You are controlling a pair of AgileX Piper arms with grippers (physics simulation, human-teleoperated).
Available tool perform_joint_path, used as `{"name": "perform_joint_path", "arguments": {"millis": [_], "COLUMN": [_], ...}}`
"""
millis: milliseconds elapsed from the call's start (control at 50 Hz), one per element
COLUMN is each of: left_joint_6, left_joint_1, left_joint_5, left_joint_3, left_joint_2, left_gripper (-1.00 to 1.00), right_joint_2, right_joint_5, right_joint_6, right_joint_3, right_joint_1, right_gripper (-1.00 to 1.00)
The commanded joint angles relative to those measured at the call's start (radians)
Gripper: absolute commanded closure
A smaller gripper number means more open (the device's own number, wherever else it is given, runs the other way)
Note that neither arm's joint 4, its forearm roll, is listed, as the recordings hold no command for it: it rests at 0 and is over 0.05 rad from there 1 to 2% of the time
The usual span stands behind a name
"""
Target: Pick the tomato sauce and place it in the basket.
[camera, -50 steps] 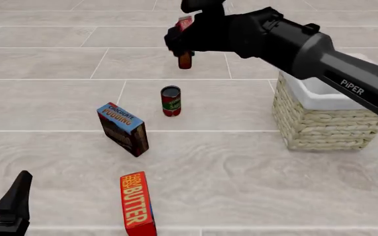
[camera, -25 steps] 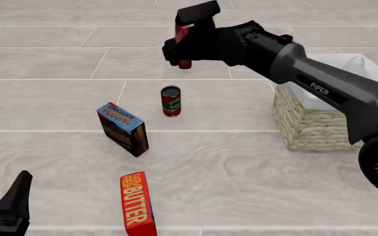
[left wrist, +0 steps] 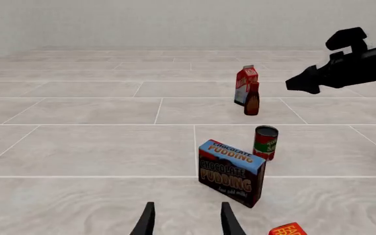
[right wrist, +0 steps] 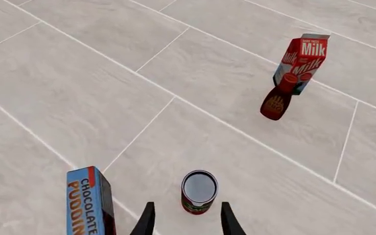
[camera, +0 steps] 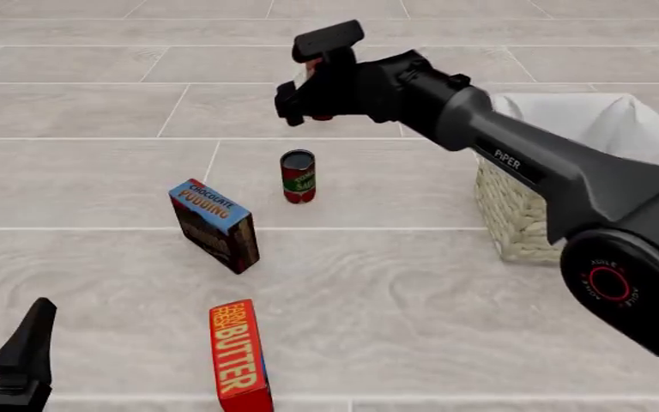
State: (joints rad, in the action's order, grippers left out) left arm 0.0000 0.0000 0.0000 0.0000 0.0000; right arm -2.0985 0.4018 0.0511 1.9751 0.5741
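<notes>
The tomato sauce [camera: 298, 176] is a short can with a red and green label, standing upright on the tiled surface. In the right wrist view the tomato sauce [right wrist: 199, 192] sits just ahead of my open right gripper [right wrist: 186, 223], roughly centred between its fingers and untouched. In the front view my right gripper [camera: 292, 103] hovers above and behind the can. The wicker basket [camera: 513, 223] with its white liner stands at the right, partly hidden by the right arm. My left gripper [camera: 15, 360] is open and empty at the near left, far from the tomato sauce [left wrist: 265, 142].
A chocolate pudding box [camera: 215, 225] stands left of the can, with a butter box [camera: 241, 356] nearer the front. A milk carton [right wrist: 302, 61] and a dark bottle [right wrist: 276, 100] stand behind the can, mostly hidden by the right gripper in the front view.
The right arm has swung so its gripper moved slightly left and lower, over the can. More of the basket's liner shows. The left arm has not moved.
</notes>
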Motion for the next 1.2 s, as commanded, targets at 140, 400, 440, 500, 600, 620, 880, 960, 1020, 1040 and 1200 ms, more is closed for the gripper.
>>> {"name": "perform_joint_path", "arguments": {"millis": [140,400,440,500,600,620,880,960,1020,1040,1200], "left_joint_6": [0.000,0.000,0.000,0.000,0.000,0.000,0.000,0.000,0.000,0.000,0.000], "left_joint_1": [0.000,0.000,0.000,0.000,0.000,0.000,0.000,0.000,0.000,0.000,0.000], "left_joint_5": [0.000,0.000,0.000,0.000,0.000,0.000,0.000,0.000,0.000,0.000,0.000], "left_joint_3": [0.000,0.000,0.000,0.000,0.000,0.000,0.000,0.000,0.000,0.000,0.000], "left_joint_2": [0.000,0.000,0.000,0.000,0.000,0.000,0.000,0.000,0.000,0.000,0.000], "left_gripper": [-1.00,-1.00,-1.00,-1.00,-1.00,-1.00,-1.00,-1.00,-1.00,-1.00,-1.00], "right_joint_2": [-0.104,-0.161,-0.171,-0.180,-0.189,-0.191,-0.213,-0.219,-0.223,-0.223,-0.241], "right_joint_5": [0.036,0.046,0.048,0.052,0.054,0.054,0.054,0.056,0.061,0.060,0.065], "right_joint_6": [0.006,-0.004,-0.005,-0.008,-0.010,-0.013,-0.022,-0.021,-0.020,-0.021,-0.020], "right_joint_3": [0.117,0.174,0.183,0.194,0.205,0.207,0.222,0.228,0.235,0.236,0.249], "right_joint_1": [-0.017,-0.030,-0.030,-0.030,-0.031,-0.031,-0.037,-0.038,-0.041,-0.041,-0.046], "right_gripper": [-1.00,-1.00,-1.00,-1.00,-1.00,-1.00,-1.00,-1.00,-1.00,-1.00,-1.00]}}
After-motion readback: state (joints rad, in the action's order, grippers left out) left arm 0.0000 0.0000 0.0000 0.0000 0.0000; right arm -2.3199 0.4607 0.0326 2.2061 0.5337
